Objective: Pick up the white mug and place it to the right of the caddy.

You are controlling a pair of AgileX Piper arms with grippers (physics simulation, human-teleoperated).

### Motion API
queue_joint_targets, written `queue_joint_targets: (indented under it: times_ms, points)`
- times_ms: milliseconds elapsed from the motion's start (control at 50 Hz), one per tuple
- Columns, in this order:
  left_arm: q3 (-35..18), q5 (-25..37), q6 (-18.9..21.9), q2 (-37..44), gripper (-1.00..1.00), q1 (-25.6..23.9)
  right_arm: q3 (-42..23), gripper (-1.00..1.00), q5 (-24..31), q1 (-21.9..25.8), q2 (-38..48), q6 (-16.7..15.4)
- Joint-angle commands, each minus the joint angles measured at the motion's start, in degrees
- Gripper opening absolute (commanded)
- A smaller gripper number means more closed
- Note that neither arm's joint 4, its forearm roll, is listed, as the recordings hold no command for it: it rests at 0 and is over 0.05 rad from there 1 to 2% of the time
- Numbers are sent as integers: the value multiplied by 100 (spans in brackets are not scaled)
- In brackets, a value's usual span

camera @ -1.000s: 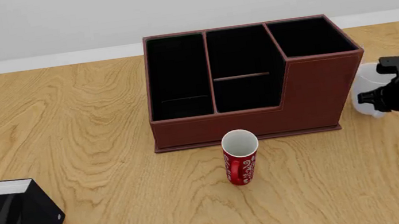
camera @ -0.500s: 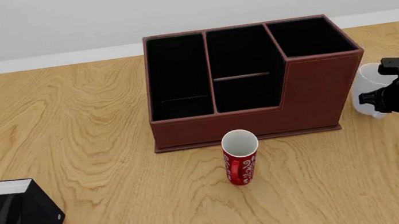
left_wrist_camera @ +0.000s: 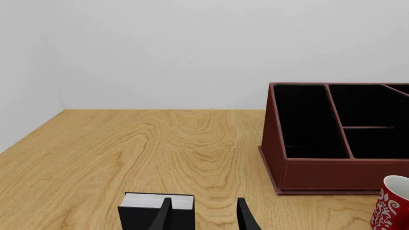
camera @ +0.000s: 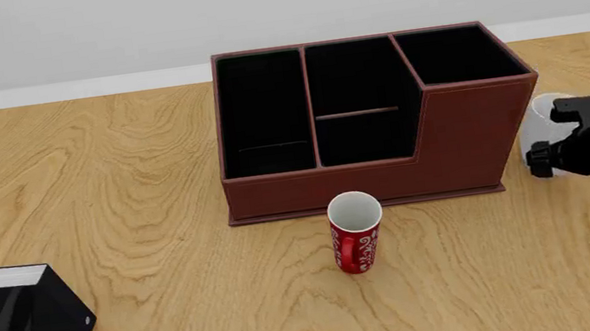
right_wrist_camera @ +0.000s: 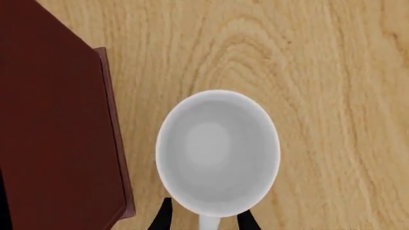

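Mug interior shows only from the right wrist: the white mug (right_wrist_camera: 217,152) stands upright on the wooden surface (right_wrist_camera: 307,57) just right of the caddy (right_wrist_camera: 54,129), the right claw (right_wrist_camera: 203,219) spread about its handle. From the front, that arm hides most of it. The left claw (left_wrist_camera: 203,215), fingers apart, hovers beside a black box (left_wrist_camera: 155,211); a red mug (camera: 355,232) stands before the caddy.

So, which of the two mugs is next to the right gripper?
The white mug, standing just right of the caddy, with the right gripper at its handle. The red mug stands alone in front of the caddy.
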Motion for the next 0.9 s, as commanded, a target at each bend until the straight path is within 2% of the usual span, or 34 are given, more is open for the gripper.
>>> queue_joint_targets:
  times_ms: [20,900]
  points:
    - [0,0,0,0,100,0,73,100,-14,-8,-55,6]
    - [0,0,0,0,100,0,632,100,-123,48,-701,46]
